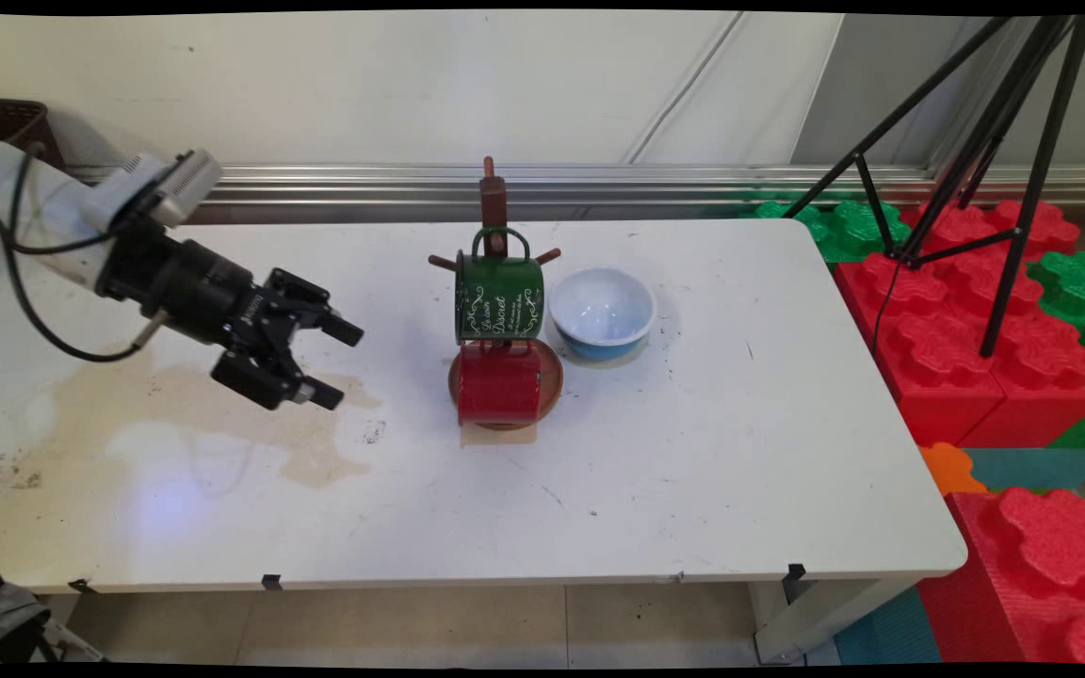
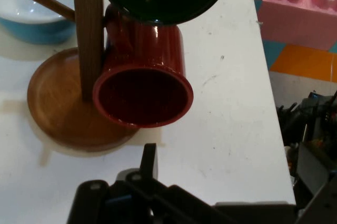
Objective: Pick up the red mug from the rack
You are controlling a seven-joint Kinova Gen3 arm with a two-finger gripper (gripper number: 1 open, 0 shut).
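- gripper (image 1: pixel 335 363) closest to the hand camera, black linkage at the bottom of that view; main view shows two fingers (image 1: pixel 343 330) apart with nothing between them, hanging above the table (image 1: pixel 693 452) left of the mug rack
- it is turned sideways, pointing at the red mug (image 2: pixel 145 84); the mug's open mouth faces straight at it
- red mug hangs by its handle on the wooden mug tree (image 1: pixel 493 202), low, just over the round wooden base (image 2: pixel 58 108); on its side because the peg carries it
- green mug (image 1: pixel 499 297) hangs the same way right above the red one, rims nearly touching, white lettering on the side
- green mug overhangs the red one; tree post (image 2: pixel 89 39) stands just beside the red mug's mouth, so both crowd it
- blue bowl (image 1: pixel 602 311) sits upright just beside the tree on the far side from the gripper
- brownish shadow of the arm on the table under the gripper
- black tripod (image 1: pixel 985 141) and red and green foam blocks (image 1: pixel 966 320) off the table's right end, close together
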